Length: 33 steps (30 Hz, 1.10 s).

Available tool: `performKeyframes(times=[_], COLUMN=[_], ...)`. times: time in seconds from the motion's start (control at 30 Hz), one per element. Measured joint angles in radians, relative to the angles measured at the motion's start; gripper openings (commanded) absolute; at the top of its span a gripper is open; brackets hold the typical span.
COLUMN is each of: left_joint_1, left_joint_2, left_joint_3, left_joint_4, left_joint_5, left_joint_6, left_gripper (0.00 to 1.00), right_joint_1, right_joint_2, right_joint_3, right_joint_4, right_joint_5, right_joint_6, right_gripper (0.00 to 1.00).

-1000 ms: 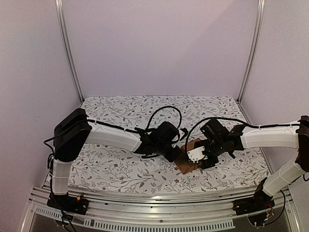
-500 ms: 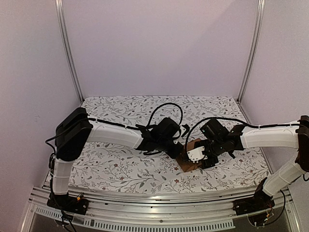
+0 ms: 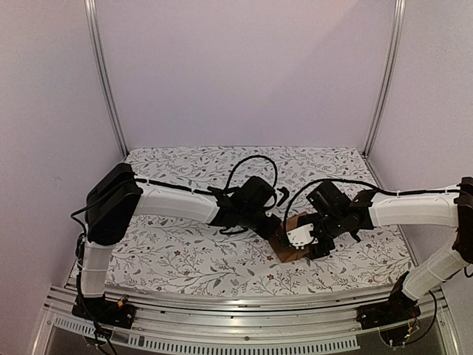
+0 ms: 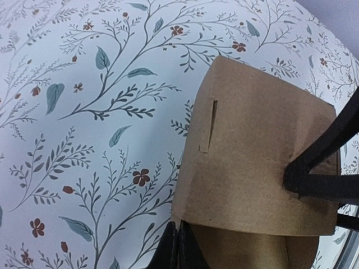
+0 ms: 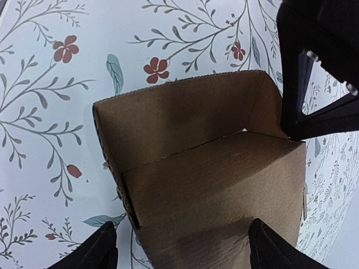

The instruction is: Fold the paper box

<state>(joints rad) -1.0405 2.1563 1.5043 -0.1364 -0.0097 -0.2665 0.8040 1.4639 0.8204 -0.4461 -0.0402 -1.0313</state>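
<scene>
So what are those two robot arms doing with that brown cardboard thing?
They are folding a plain brown cardboard box on the flowery table. It is only partly folded: some walls stand up, and you can see inside it. The right pincer is open, with one finger on each side of the box. The left pincer is shut, its tip at the box's edge, beside a wall with a slot.

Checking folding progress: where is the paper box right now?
In the top view, the paper box sits right of centre on the floral cloth, towards its near edge, between the left gripper and the right gripper.
</scene>
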Motion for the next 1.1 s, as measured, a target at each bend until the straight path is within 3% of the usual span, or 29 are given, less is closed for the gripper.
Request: performKeyframes(times=[0.17, 0.47, 0.57, 0.77, 1.1], left_joint_1=[0.000, 0.000, -0.003, -0.009, -0.041], left_joint_2=[0.000, -0.032, -0.089, -0.233, -0.224], left_joint_3=[0.008, 0.005, -0.016, -0.090, -0.103], left_joint_4=[0.009, 0.006, -0.005, -0.089, -0.257], left_joint_5=[0.008, -0.026, -0.055, -0.148, -0.158], left_joint_6=[-0.007, 0.005, 0.000, -0.179, -0.495], left_gripper=[0.25, 0.38, 0.49, 0.55, 0.56], right_joint_1=[0.001, -0.003, -0.016, -0.108, -0.359], right_joint_2=[-0.043, -0.093, -0.106, -0.167, -0.165], right_joint_3=[0.000, 0.000, 0.003, 0.013, 0.106], right_joint_4=[-0.055, -0.114, -0.138, -0.201, -0.237], right_joint_5=[-0.039, -0.067, -0.077, -0.137, -0.297], right_joint_6=[0.006, 0.012, 0.021, 0.051, 0.134], right_gripper=[0.83, 0.84, 0.84, 0.85, 0.85])
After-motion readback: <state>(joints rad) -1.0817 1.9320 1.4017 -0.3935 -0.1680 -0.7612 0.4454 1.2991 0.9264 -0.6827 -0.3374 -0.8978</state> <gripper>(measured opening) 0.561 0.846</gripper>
